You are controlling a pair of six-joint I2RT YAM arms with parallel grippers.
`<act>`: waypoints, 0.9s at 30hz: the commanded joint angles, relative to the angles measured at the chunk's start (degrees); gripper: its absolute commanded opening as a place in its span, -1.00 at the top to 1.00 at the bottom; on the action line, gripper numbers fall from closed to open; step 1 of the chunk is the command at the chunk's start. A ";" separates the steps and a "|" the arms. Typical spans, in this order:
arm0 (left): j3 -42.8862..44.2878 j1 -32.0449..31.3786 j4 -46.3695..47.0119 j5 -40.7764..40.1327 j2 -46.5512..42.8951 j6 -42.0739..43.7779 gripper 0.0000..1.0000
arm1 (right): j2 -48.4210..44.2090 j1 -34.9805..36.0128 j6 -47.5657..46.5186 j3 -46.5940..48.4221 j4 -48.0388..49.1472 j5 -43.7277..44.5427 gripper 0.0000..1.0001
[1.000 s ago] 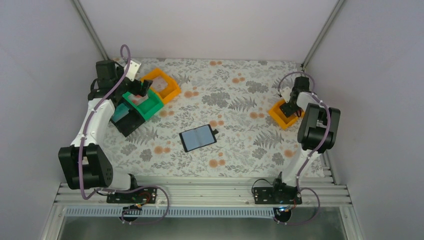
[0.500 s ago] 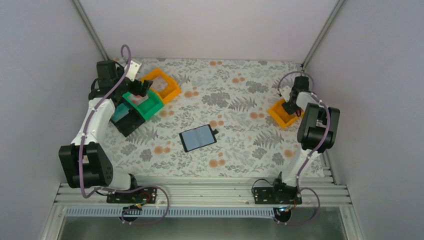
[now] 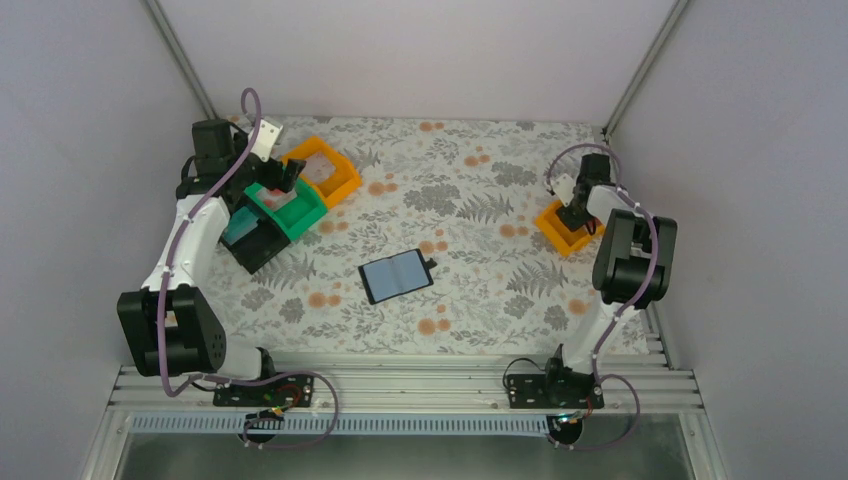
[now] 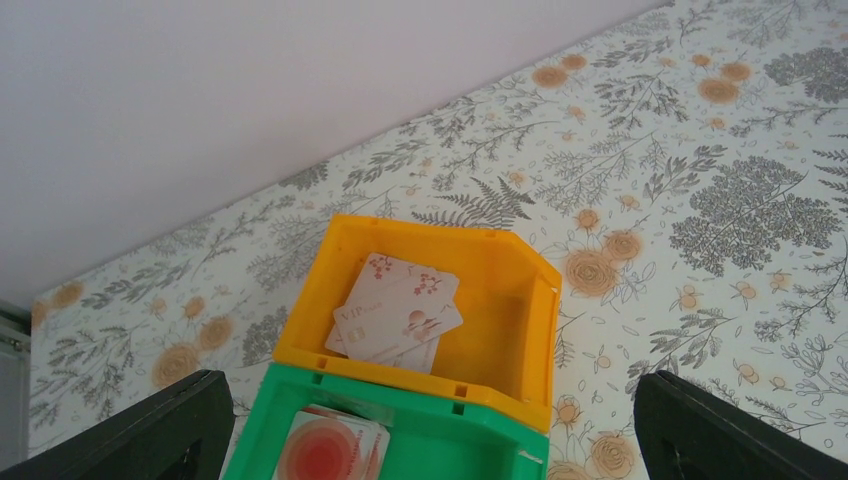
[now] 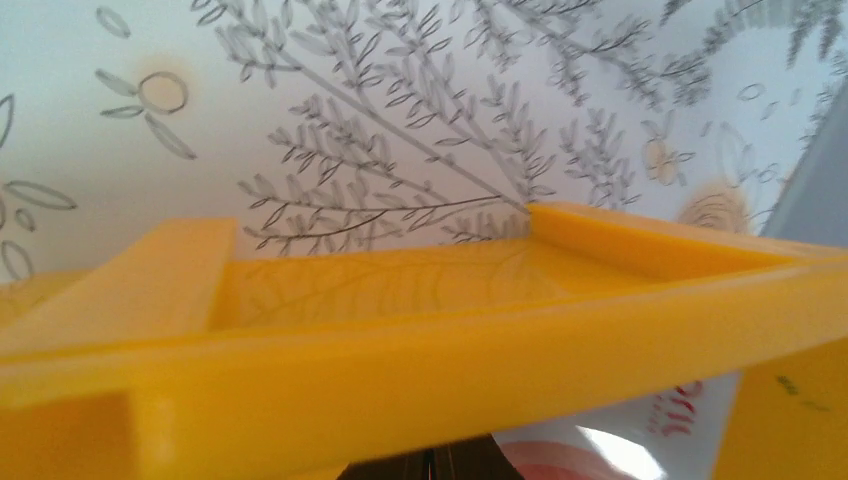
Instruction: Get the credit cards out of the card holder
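From above: shows the card holder (image 3: 397, 276) lying open mid-table, well apart from both arms; contents too small to tell. Places the left gripper (image 3: 284, 180) over the green tray (image 3: 297, 213) at far left, the right gripper (image 3: 577, 213) down in an orange tray (image 3: 552, 233) at right.

Left wrist: shows fingers (image 4: 150, 430) spread wide, empty; pale cards (image 4: 395, 318) in a second orange tray (image 4: 510, 322), a red card (image 4: 328, 452) in the green.

Right wrist: shows jaws clenched behind the tray wall, a pale card (image 5: 620, 435) just beside; cannot tell whether pinched.

Judges cards light, stiff, slick; advises pinching a protruding edge.
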 commanded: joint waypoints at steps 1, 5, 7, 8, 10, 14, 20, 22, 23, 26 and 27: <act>1.59 0.24 -0.22 1.43 -0.89 0.94 -1.00 | -1.36 0.62 -0.24 -1.63 -2.56 -0.98 0.92; 1.71 0.23 -0.68 1.94 -0.90 1.12 -1.00 | -2.07 0.68 0.32 -1.92 -2.20 -1.87 0.74; 1.77 0.24 -0.84 2.15 -0.83 1.28 -1.00 | -2.29 0.52 0.92 -1.56 -1.86 -1.77 0.67; 1.74 0.24 -0.89 2.26 -0.80 1.36 -1.00 | -2.52 0.54 0.94 -1.31 -1.95 -1.97 0.67; 1.74 0.17 -0.97 2.39 -0.65 1.56 -1.00 | -2.94 0.50 0.91 -1.00 -1.82 -1.81 0.64; 2.07 0.24 -1.39 3.03 -0.40 1.78 -1.00 | -5.01 0.48 1.41 -0.30 -1.65 -3.54 0.57; 2.22 0.24 -1.87 3.55 -0.26 2.17 -1.00 | -6.31 0.02 2.42 1.41 -2.74 -7.03 0.38; 2.35 0.23 -2.03 3.42 -0.35 2.26 -1.00 | -5.01 -1.07 3.25 1.45 -1.26 -3.15 0.12; 2.53 0.32 -2.17 3.31 -0.17 2.22 -1.00 | -4.24 -1.76 3.66 1.74 -1.05 -2.06 -0.04; 2.94 0.48 -2.65 3.25 -0.05 2.27 -1.00 | -2.12 -3.33 4.37 3.55 -1.34 -1.45 -0.33; 3.08 0.58 -2.76 3.29 0.04 2.20 -1.00 | -1.64 -3.46 4.23 4.01 -1.45 -1.58 -0.36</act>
